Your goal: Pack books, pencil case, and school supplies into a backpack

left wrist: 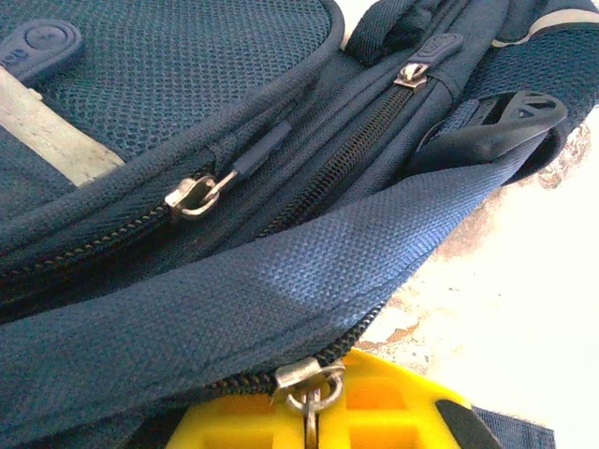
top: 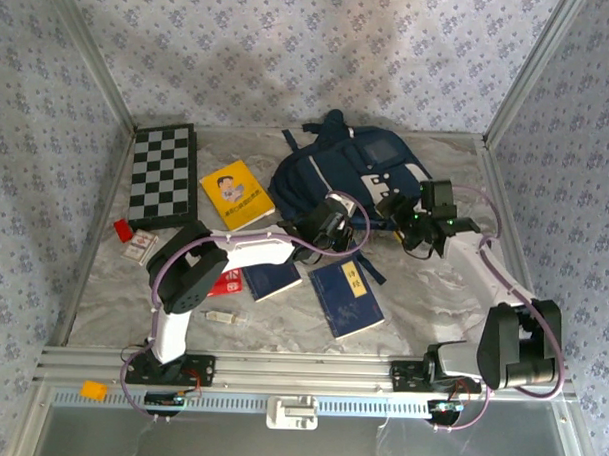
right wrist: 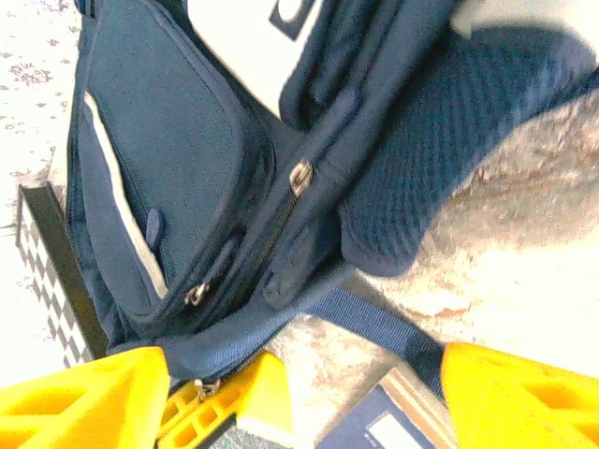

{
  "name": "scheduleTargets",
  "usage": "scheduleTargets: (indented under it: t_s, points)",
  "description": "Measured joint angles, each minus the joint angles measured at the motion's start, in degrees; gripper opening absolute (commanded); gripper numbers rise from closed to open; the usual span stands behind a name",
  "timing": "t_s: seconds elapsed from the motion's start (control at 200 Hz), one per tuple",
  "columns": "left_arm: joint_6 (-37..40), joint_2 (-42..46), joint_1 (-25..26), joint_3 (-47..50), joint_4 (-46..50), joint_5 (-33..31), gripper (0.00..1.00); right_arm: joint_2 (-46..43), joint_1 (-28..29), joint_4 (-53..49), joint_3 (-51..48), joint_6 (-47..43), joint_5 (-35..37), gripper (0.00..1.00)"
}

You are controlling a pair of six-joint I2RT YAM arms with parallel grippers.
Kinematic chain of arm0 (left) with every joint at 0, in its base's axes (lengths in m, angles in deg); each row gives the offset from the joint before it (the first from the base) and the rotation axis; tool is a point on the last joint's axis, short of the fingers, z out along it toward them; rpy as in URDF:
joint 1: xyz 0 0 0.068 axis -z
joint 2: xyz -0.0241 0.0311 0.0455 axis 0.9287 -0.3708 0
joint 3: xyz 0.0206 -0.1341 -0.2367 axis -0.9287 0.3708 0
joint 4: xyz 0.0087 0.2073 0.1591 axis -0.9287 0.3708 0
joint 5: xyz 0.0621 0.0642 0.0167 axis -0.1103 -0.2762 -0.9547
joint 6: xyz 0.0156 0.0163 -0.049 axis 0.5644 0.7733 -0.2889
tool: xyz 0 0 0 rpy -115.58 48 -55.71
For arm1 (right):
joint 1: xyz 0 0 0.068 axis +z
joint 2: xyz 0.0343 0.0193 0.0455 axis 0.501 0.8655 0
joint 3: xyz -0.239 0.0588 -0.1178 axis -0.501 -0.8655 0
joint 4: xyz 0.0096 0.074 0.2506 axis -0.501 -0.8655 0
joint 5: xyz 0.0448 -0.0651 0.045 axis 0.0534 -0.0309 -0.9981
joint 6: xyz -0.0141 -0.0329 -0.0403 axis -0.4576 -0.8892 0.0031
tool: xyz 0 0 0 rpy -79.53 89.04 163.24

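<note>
Pinching a zipper pull (left wrist: pixel 311 393) at the backpack's (top: pixel 342 169) 6 o'clock edge, left gripper (top: pixel 330 225) clamped on it; hovering at 4 o'clock, right gripper (top: pixel 403 213) spread wide. Lies toward the table's (top: pixel 432 313) 12 o'clock.

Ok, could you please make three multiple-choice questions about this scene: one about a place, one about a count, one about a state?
1. Where does the yellow book lie?
A. between the chequered board and the backpack
B. on top of the backpack
C. beside the right arm's base

2. How many dark blue books lie on the table?
A. one
B. two
C. four

3. How does the right gripper stand?
A. open, holding nothing
B. shut on a strap
C. shut on a book

Answers: 1 A, board to its left, backpack to its right; 2 B, the second lies beside the first; 3 A, its yellow fingers stand wide apart.
</note>
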Motion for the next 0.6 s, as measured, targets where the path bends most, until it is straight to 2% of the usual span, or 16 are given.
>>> scheduleTargets:
  t_s: [0.27,0.43,0.53,0.6]
  points:
    - [-0.59,0.0,-0.11,0.0,0.11,1.11,0.0,4.44,3.43,8.07,-2.84,8.39,-0.96,0.62]
    - [-1.03,0.02,-0.11,-0.09,0.15,2.12,0.0,7.89,5.51,13.31,-2.8,11.45,-0.11,0.4]
    - [-1.27,0.0,-0.11,-0.55,0.63,2.71,0.0,10.54,5.77,15.74,-2.73,12.41,-0.09,0.29]
    - [-1.25,0.0,-0.22,-0.66,0.98,3.17,0.0,11.5,5.77,15.74,-2.27,11.67,-0.02,0.16]
